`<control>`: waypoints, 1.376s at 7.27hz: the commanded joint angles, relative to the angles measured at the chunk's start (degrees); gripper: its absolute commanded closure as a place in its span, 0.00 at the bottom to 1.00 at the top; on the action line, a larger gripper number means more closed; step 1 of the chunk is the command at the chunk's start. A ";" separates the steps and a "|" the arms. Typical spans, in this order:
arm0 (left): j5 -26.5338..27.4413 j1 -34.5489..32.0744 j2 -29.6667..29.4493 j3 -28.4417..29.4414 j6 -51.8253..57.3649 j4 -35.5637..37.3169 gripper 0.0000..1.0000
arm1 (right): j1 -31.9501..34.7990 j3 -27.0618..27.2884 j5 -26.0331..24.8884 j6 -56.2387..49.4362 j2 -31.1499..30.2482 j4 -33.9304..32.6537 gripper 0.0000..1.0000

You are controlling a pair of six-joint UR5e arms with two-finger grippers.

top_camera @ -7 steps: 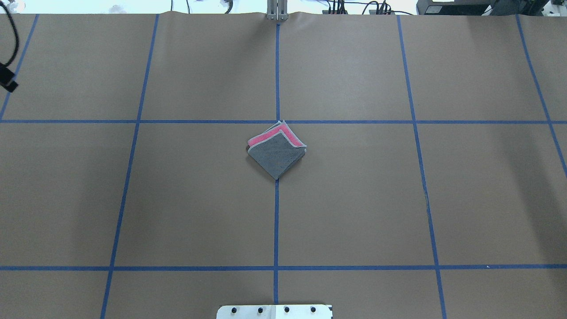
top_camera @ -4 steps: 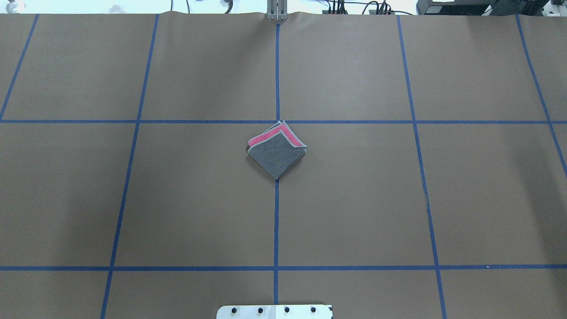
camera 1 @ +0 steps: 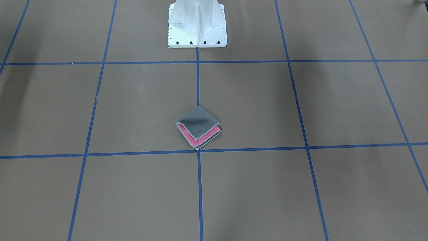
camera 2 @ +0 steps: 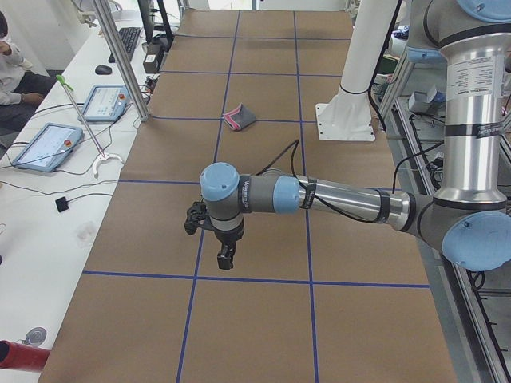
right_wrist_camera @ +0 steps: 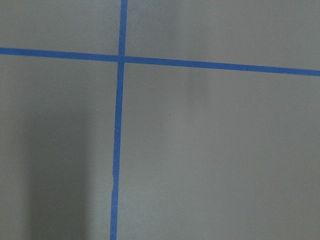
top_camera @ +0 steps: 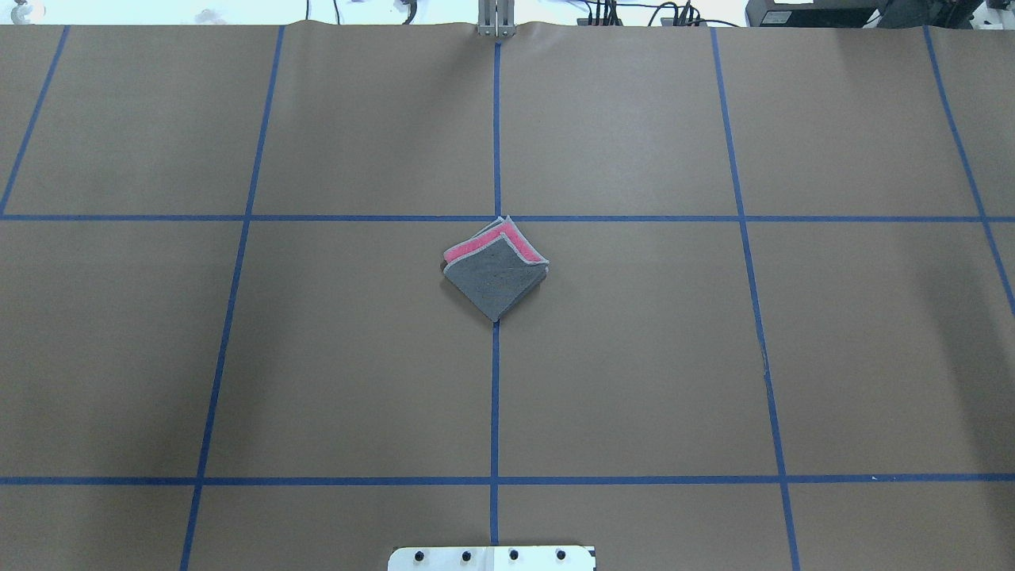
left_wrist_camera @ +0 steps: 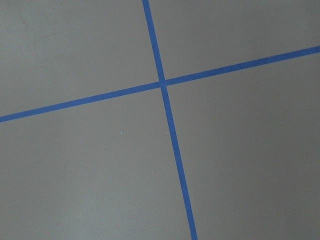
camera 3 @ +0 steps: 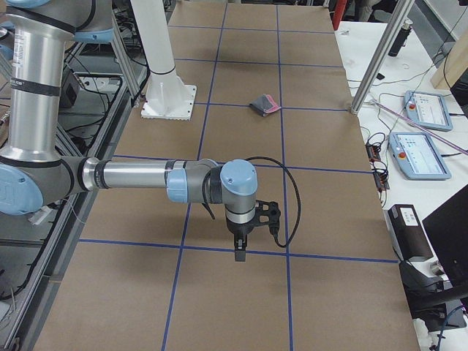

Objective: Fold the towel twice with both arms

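The towel [top_camera: 493, 281] lies folded into a small diamond at the table's middle, dark grey face up, with pink layers showing along its far edges. It also shows in the front-facing view [camera 1: 197, 124] and small in the left [camera 2: 239, 118] and right [camera 3: 263, 103] side views. Both arms are far from it, at the table's two ends. The left gripper [camera 2: 226, 257] hangs over a blue tape line, seen only in the left side view. The right gripper [camera 3: 240, 248] hangs likewise, seen only in the right side view. I cannot tell whether either is open or shut. Nothing hangs from them.
The white pedestal base [camera 1: 197, 26] stands at the robot's side of the table. Blue tape lines [top_camera: 496, 396] form a grid on brown paper. Tablets [camera 2: 40, 144], cables and a metal post [camera 2: 120, 56] line the operators' side; a person [camera 2: 12, 72] sits there.
A black part of the left arm at the overhead view's left edge one second ago has left that view. The towel has not moved.
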 commanded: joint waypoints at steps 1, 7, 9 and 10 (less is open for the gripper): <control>-1.70 -1.03 3.39 0.05 -0.12 -2.52 0.00 | -0.10 -0.32 0.05 0.18 0.05 0.28 0.00; -3.11 -1.21 2.52 0.48 -2.58 -5.06 0.00 | -0.01 -0.58 0.14 0.18 -0.48 3.18 0.00; -3.11 -1.21 2.52 -0.12 -2.49 -5.43 0.00 | -0.10 -0.58 0.23 0.27 -0.13 3.09 0.00; -3.19 -1.21 2.52 -0.47 -2.49 -5.43 0.00 | -0.10 -0.58 0.23 0.35 -0.04 3.18 0.00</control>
